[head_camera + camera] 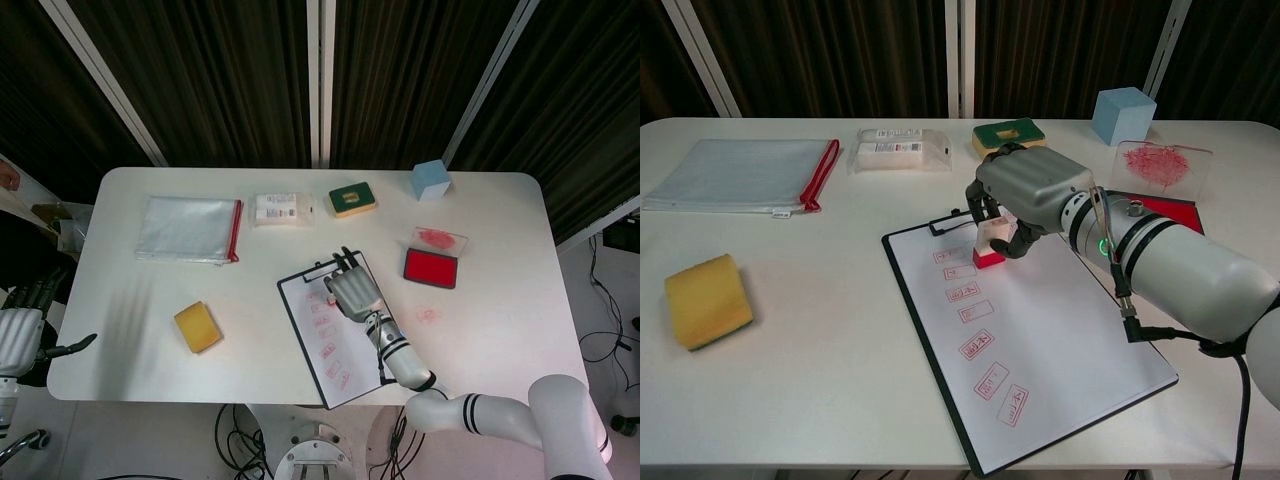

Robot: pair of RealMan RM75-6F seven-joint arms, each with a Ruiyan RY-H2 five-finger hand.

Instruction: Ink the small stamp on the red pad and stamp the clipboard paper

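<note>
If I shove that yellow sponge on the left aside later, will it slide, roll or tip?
The yellow sponge lies flat and low on the table, so it should probably slide, not roll or tip. Its blocky, porous-looking body suggests it is light and squashy, so a push may compress it first. It may drag a little on the smooth top.

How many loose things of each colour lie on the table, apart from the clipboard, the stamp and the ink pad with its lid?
Yellow: 1, the sponge
Green: 1, the green sponge
Blue: 1, the cube
Clear: 2, the zip pouch and the packet
Total: 5
</note>
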